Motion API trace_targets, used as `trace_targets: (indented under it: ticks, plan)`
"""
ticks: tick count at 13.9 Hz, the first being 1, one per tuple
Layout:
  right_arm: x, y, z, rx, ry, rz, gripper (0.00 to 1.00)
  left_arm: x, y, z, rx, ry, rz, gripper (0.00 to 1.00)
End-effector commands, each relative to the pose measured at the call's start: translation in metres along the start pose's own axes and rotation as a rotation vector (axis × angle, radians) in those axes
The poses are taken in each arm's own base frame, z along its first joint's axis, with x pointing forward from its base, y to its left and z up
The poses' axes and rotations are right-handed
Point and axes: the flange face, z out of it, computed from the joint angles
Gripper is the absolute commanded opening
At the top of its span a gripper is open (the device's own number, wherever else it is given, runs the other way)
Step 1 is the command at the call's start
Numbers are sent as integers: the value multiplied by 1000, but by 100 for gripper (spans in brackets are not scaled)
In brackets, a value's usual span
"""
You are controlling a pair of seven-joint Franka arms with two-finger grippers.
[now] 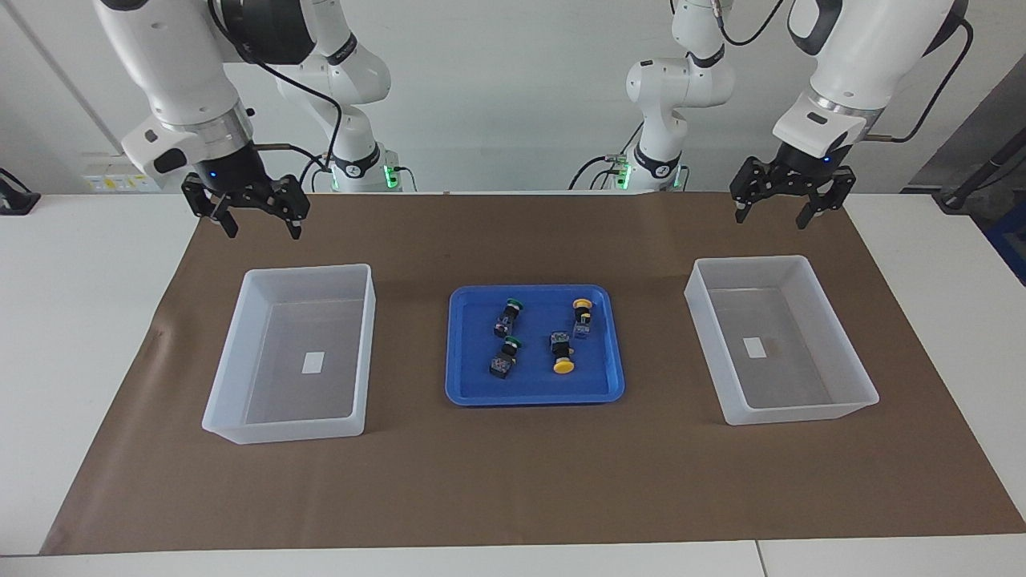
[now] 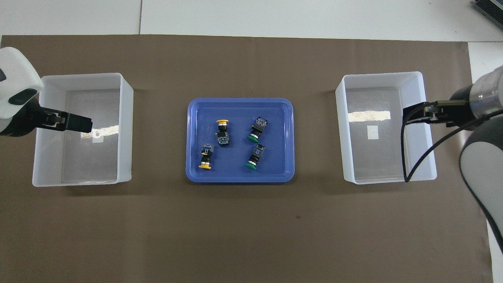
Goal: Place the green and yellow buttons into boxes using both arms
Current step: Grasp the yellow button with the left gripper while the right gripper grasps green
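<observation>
Two green buttons (image 1: 511, 314) (image 1: 506, 357) and two yellow buttons (image 1: 583, 315) (image 1: 561, 353) lie on their sides in the blue tray (image 1: 457, 353) at the middle of the mat. In the overhead view the greens (image 2: 257, 129) (image 2: 254, 156) and yellows (image 2: 222, 131) (image 2: 206, 156) lie in the tray (image 2: 190, 137). One empty box (image 1: 834, 336) (image 2: 53, 157) stands toward the left arm's end, the other (image 1: 240, 353) (image 2: 344, 137) toward the right arm's end. My left gripper (image 1: 771, 220) (image 2: 80, 122) is open and empty, raised over its box. My right gripper (image 1: 263, 231) (image 2: 412, 114) is open and empty, raised over its box.
A brown mat (image 1: 513, 481) covers most of the white table (image 1: 80, 320). Each box has a small white label on its floor. A black cable (image 2: 404, 157) loops from the right arm over its box.
</observation>
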Motion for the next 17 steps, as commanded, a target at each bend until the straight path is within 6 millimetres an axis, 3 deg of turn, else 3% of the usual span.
trace_targets:
  ticks: [1,6,8,10,14,17]
  plan:
    - [23,-49,45,13,22,64,100,-6,23,25,8,39,2,100]
    - [46,-149,130,63,91,131,100,-4,92,107,-27,100,-33,100]
    - [54,-175,156,118,96,195,100,-10,131,138,-39,97,-10,100]
    - [49,-217,176,160,101,225,100,-15,152,171,-52,127,6,100]
    - [22,-283,235,150,65,189,100,-31,169,210,-70,172,1,100]
    - [21,-289,246,166,76,197,100,-37,172,222,-76,197,8,100]
